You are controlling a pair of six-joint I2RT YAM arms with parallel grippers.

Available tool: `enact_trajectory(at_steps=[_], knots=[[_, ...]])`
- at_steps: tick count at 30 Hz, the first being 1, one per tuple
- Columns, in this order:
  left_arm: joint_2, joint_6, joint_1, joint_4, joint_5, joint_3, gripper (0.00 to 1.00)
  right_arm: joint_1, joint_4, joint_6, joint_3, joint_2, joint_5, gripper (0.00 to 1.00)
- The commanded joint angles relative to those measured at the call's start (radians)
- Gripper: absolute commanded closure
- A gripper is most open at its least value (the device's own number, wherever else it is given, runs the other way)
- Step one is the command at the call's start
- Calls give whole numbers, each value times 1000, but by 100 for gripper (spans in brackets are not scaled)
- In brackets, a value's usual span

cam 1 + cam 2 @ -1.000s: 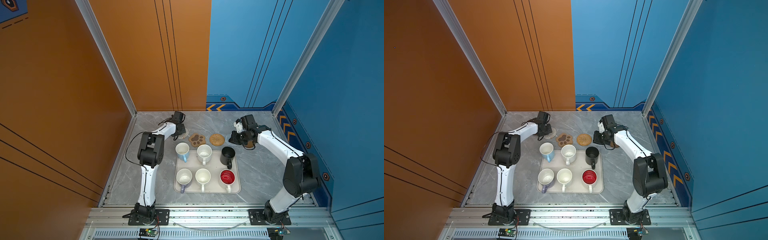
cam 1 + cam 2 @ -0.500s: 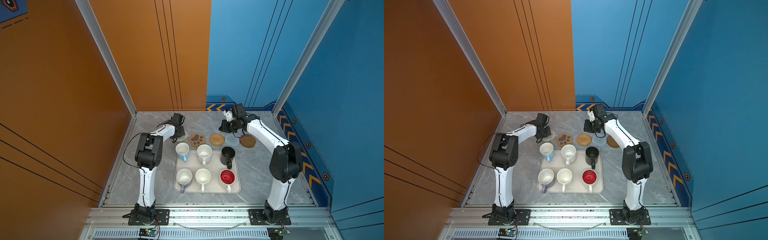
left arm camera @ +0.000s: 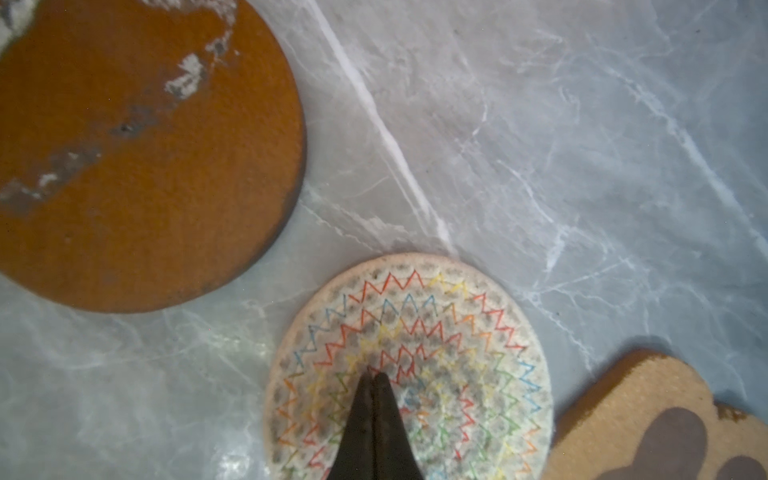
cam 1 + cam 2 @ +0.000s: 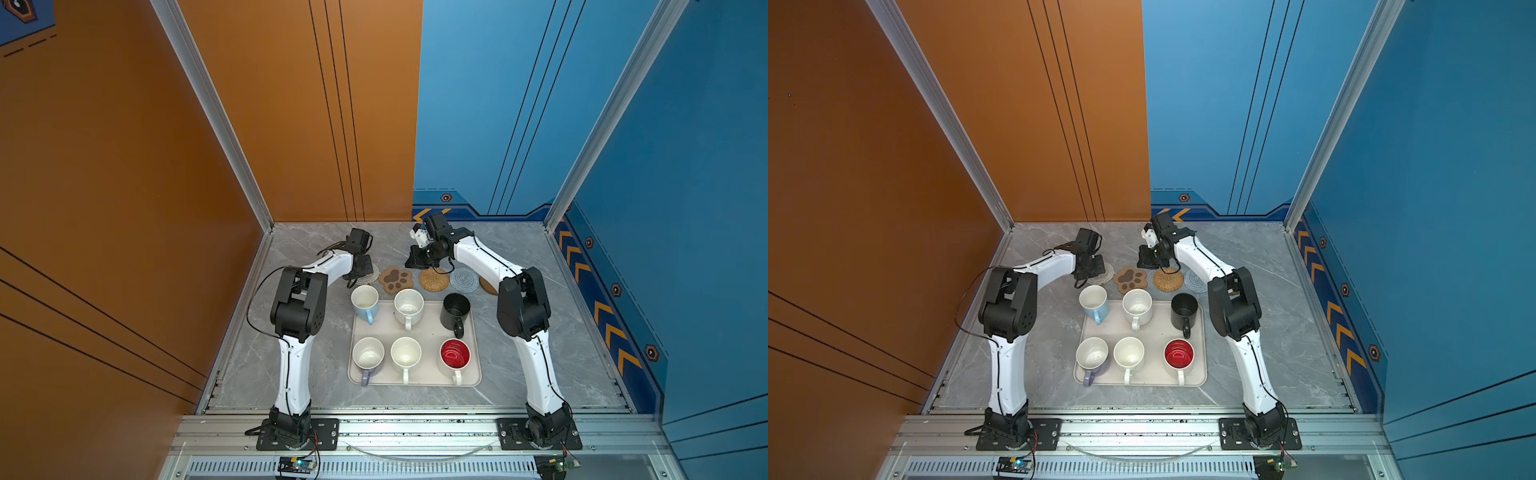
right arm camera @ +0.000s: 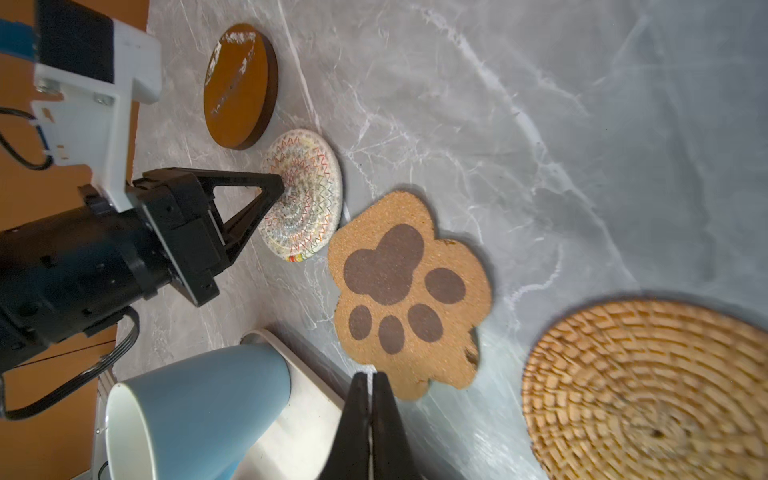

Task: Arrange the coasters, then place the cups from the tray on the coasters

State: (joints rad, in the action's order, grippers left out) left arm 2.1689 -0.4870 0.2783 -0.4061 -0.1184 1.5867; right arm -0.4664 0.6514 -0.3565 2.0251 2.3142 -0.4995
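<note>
Right gripper (image 5: pixel 371 376) is brought across near rattan coaster (image 4: pixel 434 279) (it and left gripper (image 3: pixel 374 376) shut, empty); arranging is judged unfinished.

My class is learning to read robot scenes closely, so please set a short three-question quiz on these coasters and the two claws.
1. True or false: the paw coaster is bare.
2. The left claw presses its tip on which coaster? A rattan; B white woven; C grey-blue.
3. In one word: is the right claw open or shut?
Key: 1 true; 2 B; 3 shut.
</note>
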Motion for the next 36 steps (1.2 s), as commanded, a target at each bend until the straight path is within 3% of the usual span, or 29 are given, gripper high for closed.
enact_trajectory(at_steps=[1, 23, 36], knots=[[2, 13, 18, -88, 47, -37, 100, -9, 33, 4, 55, 40, -49, 100], [4, -9, 36, -71, 62, -28, 100, -30, 85, 13, 135, 196, -119, 100], [-8, -9, 42, -71, 65, -31, 100, -22, 110, 3, 182, 258, -40, 100]])
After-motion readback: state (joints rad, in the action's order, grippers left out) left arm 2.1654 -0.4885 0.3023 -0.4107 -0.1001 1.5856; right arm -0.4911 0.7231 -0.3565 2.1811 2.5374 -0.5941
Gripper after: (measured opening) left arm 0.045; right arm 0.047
